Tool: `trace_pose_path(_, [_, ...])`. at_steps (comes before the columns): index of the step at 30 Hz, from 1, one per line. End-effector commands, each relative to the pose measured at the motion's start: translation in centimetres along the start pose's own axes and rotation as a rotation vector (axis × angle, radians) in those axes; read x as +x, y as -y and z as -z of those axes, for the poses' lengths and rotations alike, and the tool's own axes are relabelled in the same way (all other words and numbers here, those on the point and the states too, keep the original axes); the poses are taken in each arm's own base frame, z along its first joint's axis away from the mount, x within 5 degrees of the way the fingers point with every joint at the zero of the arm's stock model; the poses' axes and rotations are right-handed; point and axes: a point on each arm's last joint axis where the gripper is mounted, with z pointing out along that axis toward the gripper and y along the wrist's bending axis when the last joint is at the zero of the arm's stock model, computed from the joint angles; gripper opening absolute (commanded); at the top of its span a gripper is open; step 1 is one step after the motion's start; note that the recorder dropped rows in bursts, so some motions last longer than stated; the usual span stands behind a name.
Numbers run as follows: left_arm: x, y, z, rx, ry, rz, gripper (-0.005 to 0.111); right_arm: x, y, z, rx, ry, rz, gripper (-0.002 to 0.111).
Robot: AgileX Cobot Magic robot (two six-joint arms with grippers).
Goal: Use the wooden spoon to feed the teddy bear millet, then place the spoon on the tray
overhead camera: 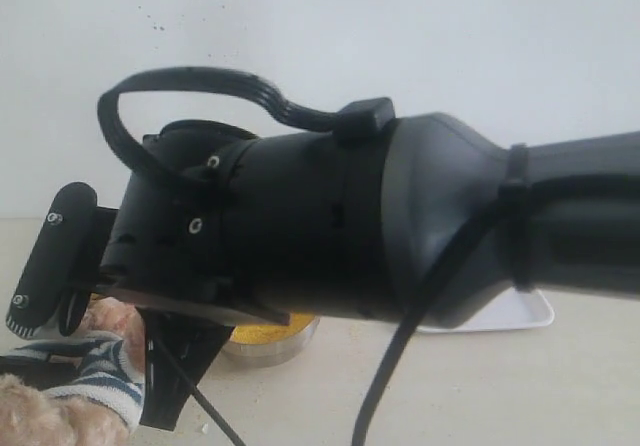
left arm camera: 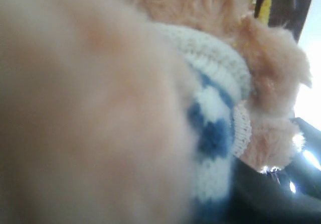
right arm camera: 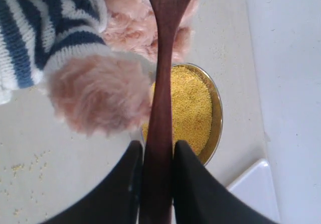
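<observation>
Wooden spoon [right arm camera: 161, 83] runs up your right wrist frame's centre, handle pinched by the right fingers [right arm camera: 195, 189], past the millet [right arm camera: 190, 108] toward the teddy bear [right arm camera: 100, 96], upper left. You cannot tell the left fingers' state.

Quantities in view:
- One teddy bear [right arm camera: 100, 98] is showing just beside the bowl [right arm camera: 216, 108].
- One steel bowl is standing on the table [right arm camera: 60, 184], holding one mound of millet [right arm camera: 190, 103].
- One wooden spoon [right arm camera: 163, 83] is crossing above the bowl.
- One tray [right arm camera: 253, 189] is showing near the bowl, corner only.
- Two fingers [right arm camera: 195, 184] of the right gripper [right arm camera: 158, 147] are flanking the spoon handle at the bowl's rim.
- Loose grains [right arm camera: 17, 169] are lying apart from the bowl, too small to count.
</observation>
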Motion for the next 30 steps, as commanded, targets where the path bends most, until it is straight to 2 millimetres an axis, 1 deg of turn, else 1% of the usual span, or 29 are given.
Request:
trace_pose_path(1, [0.1, 0.4, 0.0, 0.037, 0.001, -0.007, 0.004, -0.1, 0.2, 0.1, 0.025, 0.006, 0.015, 0.000])
trace_pose_path(9, [0.1, 0.4, 0.0, 0.037, 0.001, -0.007, 0.004, 0.1, 0.3, 0.1, 0.032, -0.008, 0.019, 0.000])
trace_pose_path(12, [0.1, 0.4, 0.0, 0.037, 0.001, -0.007, 0.004, -0.1, -0.1, 0.4, 0.047, -0.017, 0.049, 0.000])
trace_pose_path(17, [0.1, 0.4, 0.0, 0.037, 0.001, -0.007, 0.004, -0.9, -1.0, 1.3, 0.107, -0.018, 0.149, 0.000])
trace_pose_path(24, [0.1, 0.4, 0.0, 0.037, 0.001, -0.007, 0.004, -0.9, -1.8, 0.7, 0.111, -0.053, 0.172, 0.000])
trace_pose_path(30, [0.1, 0.4, 0.0, 0.037, 0.001, -0.014, 0.004, -0.9, -1.7, 0.6, 0.126, -0.050, 0.132, 0.000])
